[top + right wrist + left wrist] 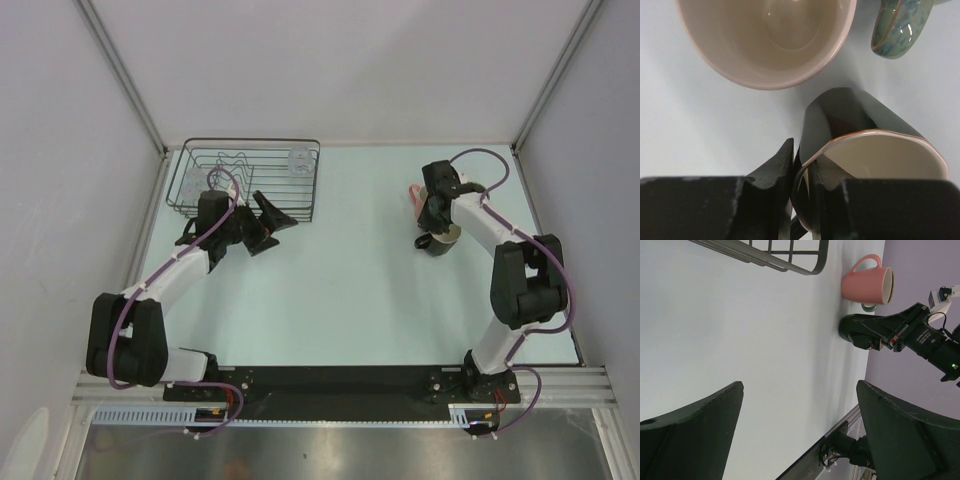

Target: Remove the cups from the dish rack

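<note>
Mug [850, 112] stands upright, mouth up, rim pinched in right tool [803, 161].

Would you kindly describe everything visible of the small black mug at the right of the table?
The small glossy black mug looks ceramic, with faceted sides, a cream inside and a pale rim. It stands upright on the pale table. The right gripper pinches its wall, one jaw inside; a pink cup stands close by.

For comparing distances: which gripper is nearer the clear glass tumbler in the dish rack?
Left. The left gripper is just outside the rack by the tumbler; the right gripper, far right, grips the black mug.
</note>
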You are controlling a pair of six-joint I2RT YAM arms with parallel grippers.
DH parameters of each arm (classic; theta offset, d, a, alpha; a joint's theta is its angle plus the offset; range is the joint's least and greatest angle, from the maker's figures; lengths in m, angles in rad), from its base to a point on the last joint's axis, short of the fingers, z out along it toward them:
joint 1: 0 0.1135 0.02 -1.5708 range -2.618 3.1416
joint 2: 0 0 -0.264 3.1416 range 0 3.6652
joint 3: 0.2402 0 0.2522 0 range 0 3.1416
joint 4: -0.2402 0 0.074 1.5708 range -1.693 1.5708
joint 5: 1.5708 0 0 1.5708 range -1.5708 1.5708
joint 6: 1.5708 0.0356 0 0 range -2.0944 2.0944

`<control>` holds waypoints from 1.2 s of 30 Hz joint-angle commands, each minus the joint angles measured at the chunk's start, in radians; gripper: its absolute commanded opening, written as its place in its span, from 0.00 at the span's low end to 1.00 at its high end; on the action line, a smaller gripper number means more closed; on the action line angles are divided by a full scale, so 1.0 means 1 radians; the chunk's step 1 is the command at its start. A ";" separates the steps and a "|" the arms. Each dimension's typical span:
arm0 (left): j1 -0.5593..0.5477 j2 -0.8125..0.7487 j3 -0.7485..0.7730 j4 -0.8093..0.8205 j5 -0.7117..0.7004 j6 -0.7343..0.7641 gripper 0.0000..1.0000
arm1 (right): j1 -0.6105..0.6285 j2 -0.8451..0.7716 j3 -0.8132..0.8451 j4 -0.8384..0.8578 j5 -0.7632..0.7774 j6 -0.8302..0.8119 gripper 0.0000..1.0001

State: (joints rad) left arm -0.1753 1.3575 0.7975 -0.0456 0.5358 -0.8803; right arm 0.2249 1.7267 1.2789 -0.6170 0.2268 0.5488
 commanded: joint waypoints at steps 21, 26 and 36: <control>0.005 -0.029 0.025 -0.013 -0.028 0.035 1.00 | 0.017 -0.013 0.158 -0.015 0.043 -0.032 0.44; 0.005 -0.043 0.037 -0.028 -0.049 0.041 1.00 | 0.037 -0.076 0.195 -0.020 0.034 -0.030 0.46; 0.007 -0.109 0.175 -0.094 -0.237 0.089 1.00 | 0.097 -0.137 0.422 -0.119 -0.003 -0.075 0.51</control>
State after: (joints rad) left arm -0.1753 1.2762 0.8616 -0.1368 0.3885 -0.8398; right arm 0.3069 1.6684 1.6276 -0.6991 0.2455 0.4980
